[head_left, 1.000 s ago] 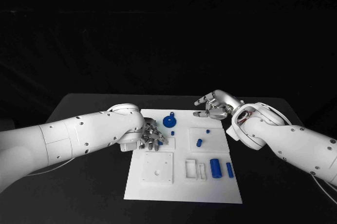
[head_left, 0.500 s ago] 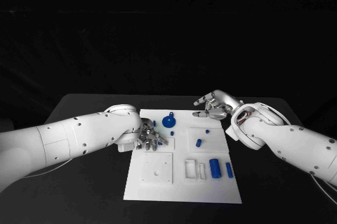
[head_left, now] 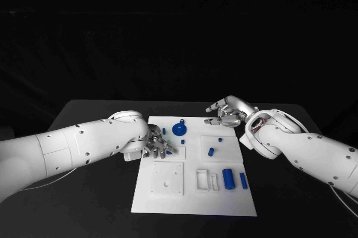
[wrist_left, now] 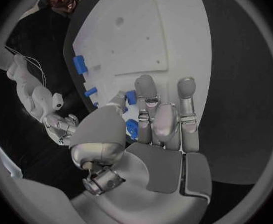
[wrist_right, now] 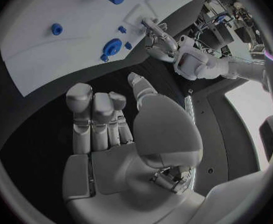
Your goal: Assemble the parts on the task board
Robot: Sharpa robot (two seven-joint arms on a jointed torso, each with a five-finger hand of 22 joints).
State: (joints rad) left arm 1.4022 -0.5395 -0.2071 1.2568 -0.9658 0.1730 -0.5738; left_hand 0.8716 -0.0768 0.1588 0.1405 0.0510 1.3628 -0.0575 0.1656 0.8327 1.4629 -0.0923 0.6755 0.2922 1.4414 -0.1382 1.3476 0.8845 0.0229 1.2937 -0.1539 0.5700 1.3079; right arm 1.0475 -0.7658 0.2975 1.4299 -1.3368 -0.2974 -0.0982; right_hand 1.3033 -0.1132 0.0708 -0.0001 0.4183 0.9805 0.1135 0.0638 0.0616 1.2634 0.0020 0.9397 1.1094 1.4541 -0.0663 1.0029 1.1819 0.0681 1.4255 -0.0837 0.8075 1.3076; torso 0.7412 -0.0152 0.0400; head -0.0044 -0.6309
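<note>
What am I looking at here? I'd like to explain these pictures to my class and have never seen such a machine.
A robot with two white arms and silver hands works at a black table. One picture looks down from its head; the two round ones come from cameras at its wrists. On the white board lie small blue parts. The left hand holds its fingers low over the board among some parts; whether it grips one is unclear. The right hand hovers beyond the board, holding nothing.
</note>
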